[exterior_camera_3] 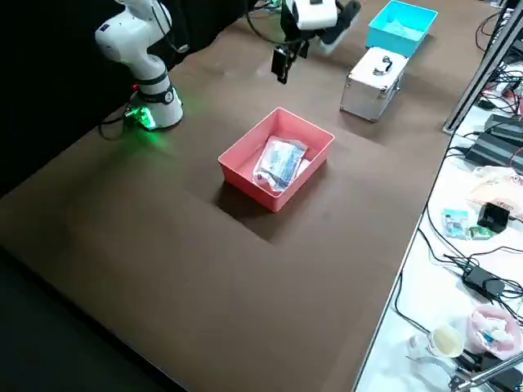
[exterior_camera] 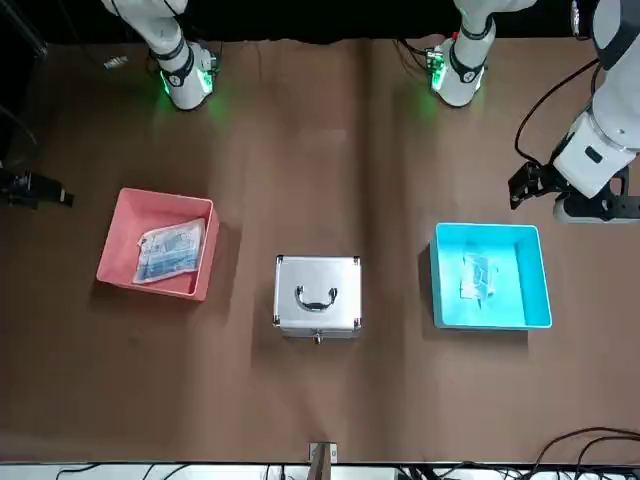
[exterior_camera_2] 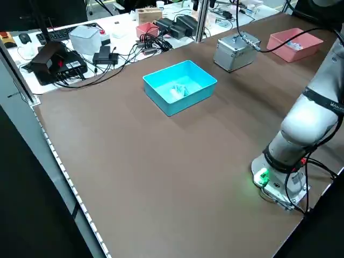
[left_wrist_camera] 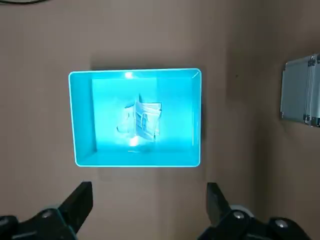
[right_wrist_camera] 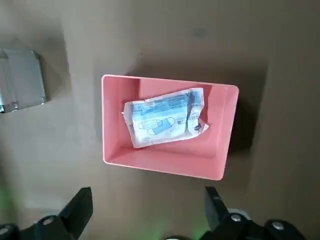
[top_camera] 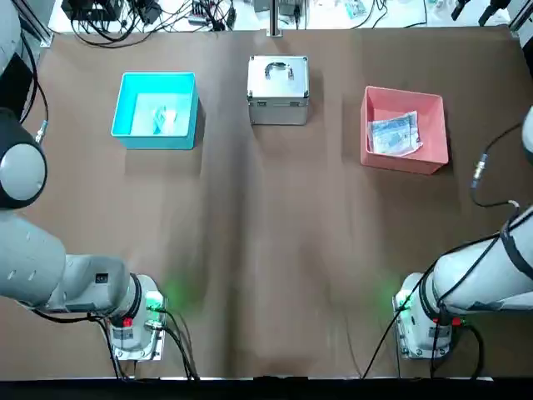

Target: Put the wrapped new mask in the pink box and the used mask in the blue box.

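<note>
Mask packet [right_wrist_camera: 165, 119] in the pink box [right_wrist_camera: 170, 168], seemingly flat; left gripper [left_wrist_camera: 150, 207] and right gripper [right_wrist_camera: 149, 207] both spread, empty.

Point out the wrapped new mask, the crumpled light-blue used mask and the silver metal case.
Clear plastic packet [right_wrist_camera: 165, 120]: right wrist view, printed front.
Bunchy light-blue mask [left_wrist_camera: 145, 120]: left wrist view, folded body.
Silver metal case [exterior_camera: 318, 283]: front view, lid.

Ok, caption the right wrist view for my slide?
Wrapped white-and-blue mask packet inside the rectangular salmon-pink bin, right claw open beside it.

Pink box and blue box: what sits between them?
The silver case, standing on the brown table between the pink box and the blue box; top view shows it.
</note>
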Action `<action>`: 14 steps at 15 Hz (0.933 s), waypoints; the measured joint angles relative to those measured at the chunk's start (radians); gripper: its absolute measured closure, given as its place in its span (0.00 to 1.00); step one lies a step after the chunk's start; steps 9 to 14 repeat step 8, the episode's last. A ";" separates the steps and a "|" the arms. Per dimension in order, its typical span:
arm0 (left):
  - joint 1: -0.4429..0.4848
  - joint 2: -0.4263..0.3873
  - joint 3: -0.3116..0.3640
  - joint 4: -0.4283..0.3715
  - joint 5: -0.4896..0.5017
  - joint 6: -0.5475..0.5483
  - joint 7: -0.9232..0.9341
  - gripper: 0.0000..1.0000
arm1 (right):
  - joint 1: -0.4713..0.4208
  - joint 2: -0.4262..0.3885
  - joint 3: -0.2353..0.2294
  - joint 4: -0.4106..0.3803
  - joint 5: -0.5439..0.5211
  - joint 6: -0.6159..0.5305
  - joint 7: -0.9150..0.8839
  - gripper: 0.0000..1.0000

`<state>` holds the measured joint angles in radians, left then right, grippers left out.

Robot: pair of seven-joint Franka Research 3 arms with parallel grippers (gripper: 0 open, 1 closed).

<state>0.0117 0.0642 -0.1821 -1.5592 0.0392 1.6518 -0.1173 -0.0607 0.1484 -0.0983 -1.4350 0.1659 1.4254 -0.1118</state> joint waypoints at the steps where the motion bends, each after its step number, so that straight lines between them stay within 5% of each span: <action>1: -0.001 0.000 0.000 0.000 0.000 0.000 0.000 0.00 | -0.013 -0.031 0.027 -0.025 -0.018 0.009 0.012 0.01; 5: 0.001 0.001 0.001 0.000 0.000 0.000 0.000 0.00 | -0.012 -0.095 0.062 -0.057 -0.056 0.032 0.029 0.01; 14: 0.001 0.003 0.001 0.000 0.000 0.000 0.000 0.00 | -0.010 -0.098 0.066 -0.057 -0.106 0.059 0.030 0.01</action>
